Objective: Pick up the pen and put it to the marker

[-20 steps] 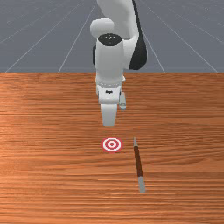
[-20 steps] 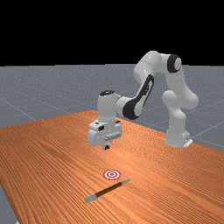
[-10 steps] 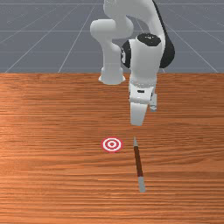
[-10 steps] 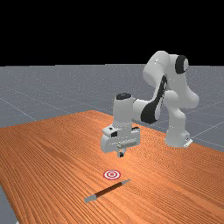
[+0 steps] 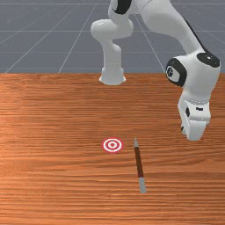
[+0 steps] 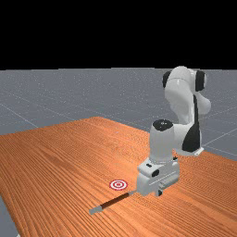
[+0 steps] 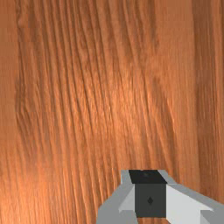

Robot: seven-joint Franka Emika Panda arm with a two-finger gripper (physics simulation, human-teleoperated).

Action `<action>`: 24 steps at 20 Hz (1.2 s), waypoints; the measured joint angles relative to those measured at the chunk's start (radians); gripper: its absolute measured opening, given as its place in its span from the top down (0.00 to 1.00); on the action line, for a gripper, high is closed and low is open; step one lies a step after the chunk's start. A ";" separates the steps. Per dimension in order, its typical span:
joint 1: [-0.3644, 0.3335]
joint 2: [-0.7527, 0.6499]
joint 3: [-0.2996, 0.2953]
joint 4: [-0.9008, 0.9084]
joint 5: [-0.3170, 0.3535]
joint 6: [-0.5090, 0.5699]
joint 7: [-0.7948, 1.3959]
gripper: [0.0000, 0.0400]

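There is one gripper [image 6: 159,192], with two fingers [image 7: 141,199] that point down above the wood of the one table [image 5: 44,176]. In the wrist view the fingers are pressed together, their dark tips meeting in a single block, with a pale grey side of each sloping away from it. The one pen [image 5: 139,161] lies on the table, apart from the fingers: to the front view's left of the hand, and to the far view's left of the fingertips. It has three parts to count: a grey pointed tip, a brown barrel and a grey blunt end. In the far view the pointed tip is the end nearer the fingers, just beside the hand's outline, and the blunt end is the farther one. The one marker [image 5: 112,145], a flat round target of red and white rings, also lies on the table, farther from the fingers than the pen's tip is. In the front view that tip comes between the marker and the hand, touching neither, and the marker's face is uncovered.
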 joint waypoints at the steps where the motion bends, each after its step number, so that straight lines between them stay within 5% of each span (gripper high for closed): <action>1: -0.042 -0.001 0.043 -0.093 0.043 0.172 -0.049 1.00; 2: -0.003 0.064 0.002 0.007 0.001 0.047 -0.002 1.00; 3: 0.013 0.063 -0.021 -0.025 -0.008 0.118 0.057 1.00; 6: -0.003 0.154 -0.011 0.141 -0.018 0.042 -0.024 1.00; 8: -0.016 0.321 0.001 0.457 -0.029 -0.100 -0.140 1.00; 9: -0.046 0.448 0.047 0.680 0.046 -0.164 -0.113 1.00; 10: -0.014 0.331 -0.016 0.468 -0.012 -0.107 -0.046 1.00; 13: -0.015 0.332 -0.016 0.468 -0.012 -0.107 -0.046 1.00; 14: -0.014 0.443 -0.017 0.677 -0.008 -0.207 -0.058 1.00; 17: -0.018 0.481 -0.014 0.745 -0.010 -0.239 -0.088 1.00; 24: -0.105 0.342 -0.008 0.483 -0.020 -0.115 -0.222 1.00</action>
